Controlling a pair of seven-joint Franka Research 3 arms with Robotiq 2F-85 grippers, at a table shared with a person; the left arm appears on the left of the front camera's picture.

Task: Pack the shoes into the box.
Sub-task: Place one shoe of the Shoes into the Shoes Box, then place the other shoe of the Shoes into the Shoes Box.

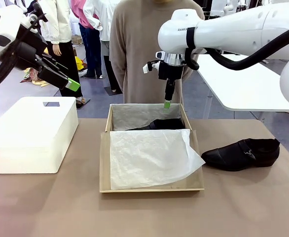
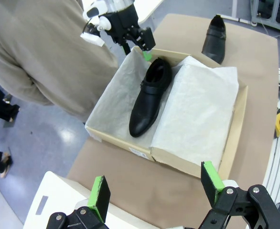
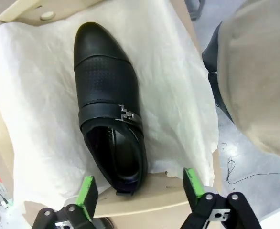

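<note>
One shoe lies in the box on tissue, the other shoe on the desk. Right gripper hangs spread and empty above the box; left gripper spread, parked aside.

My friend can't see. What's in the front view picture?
A tan box sits mid-table with one black shoe in its far part and white tissue over the near part. The other shoe lies on the table to its right. The right gripper hangs over the boxed shoe; the left gripper is raised at left.
</note>
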